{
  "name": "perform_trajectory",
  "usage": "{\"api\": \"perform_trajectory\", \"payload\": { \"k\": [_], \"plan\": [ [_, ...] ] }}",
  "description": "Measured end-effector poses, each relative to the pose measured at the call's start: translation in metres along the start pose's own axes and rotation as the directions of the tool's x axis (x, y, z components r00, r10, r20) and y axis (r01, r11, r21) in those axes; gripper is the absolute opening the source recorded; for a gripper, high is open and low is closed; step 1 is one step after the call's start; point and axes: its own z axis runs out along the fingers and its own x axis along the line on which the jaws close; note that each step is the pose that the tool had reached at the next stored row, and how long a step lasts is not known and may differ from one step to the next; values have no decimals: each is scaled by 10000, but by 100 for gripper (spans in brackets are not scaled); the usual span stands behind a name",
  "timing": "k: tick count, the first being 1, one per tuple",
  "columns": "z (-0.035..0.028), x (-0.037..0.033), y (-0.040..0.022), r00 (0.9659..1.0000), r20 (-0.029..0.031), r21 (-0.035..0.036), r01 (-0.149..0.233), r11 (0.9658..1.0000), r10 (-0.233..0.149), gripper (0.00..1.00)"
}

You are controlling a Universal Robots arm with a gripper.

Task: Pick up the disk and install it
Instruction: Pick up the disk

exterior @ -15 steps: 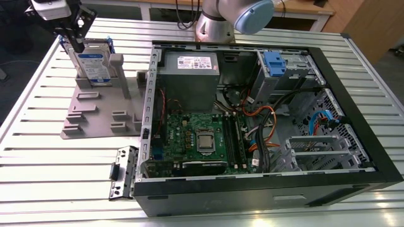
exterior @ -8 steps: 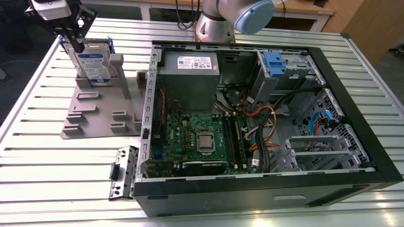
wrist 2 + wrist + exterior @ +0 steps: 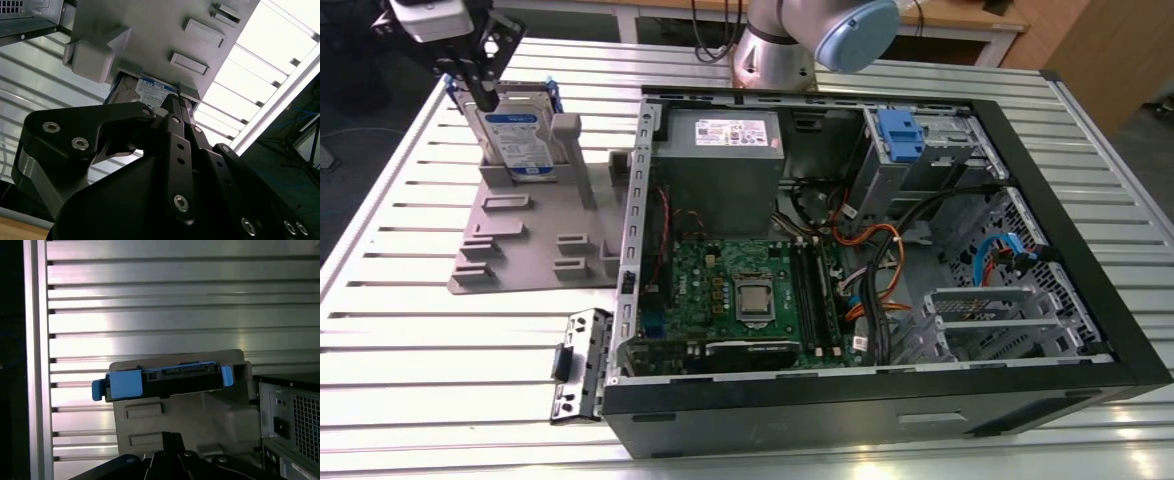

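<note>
One disk, one grey stand, one computer case, perhaps one bracket.

The disk has blue plastic rails, the table shiny metal.

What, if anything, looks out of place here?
A loose-looking metal bracket lies on the table beside the corner of the open computer case. Otherwise tidy: the disk stands upright in its grey holder, the gripper at its top.
</note>
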Motion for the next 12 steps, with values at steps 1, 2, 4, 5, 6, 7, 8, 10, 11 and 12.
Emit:
{"api": "perform_trajectory", "payload": {
  "k": [1,2,4,5,6,7,8,10,11,12],
  "plan": [
    [0,0,0,10000,-1,-3,85,10000,-85,10],
    [0,0,0,9998,-3,-5,181,9998,-181,10],
    [0,0,0,9993,-7,-11,374,9993,-374,10],
    [0,0,0,9989,-8,-13,473,9989,-473,10],
    [0,0,0,9984,-9,-16,563,9984,-563,10],
    [0,0,0,9979,-10,-18,650,9979,-650,10],
    [0,0,0,9973,-11,-21,739,9973,-740,10],
    [0,0,0,9959,-14,-25,908,9959,-908,10],
    [0,0,0,9952,-15,-27,980,9952,-980,10],
    [0,0,0,9944,-15,-29,1053,9944,-1053,10]
  ]
}}
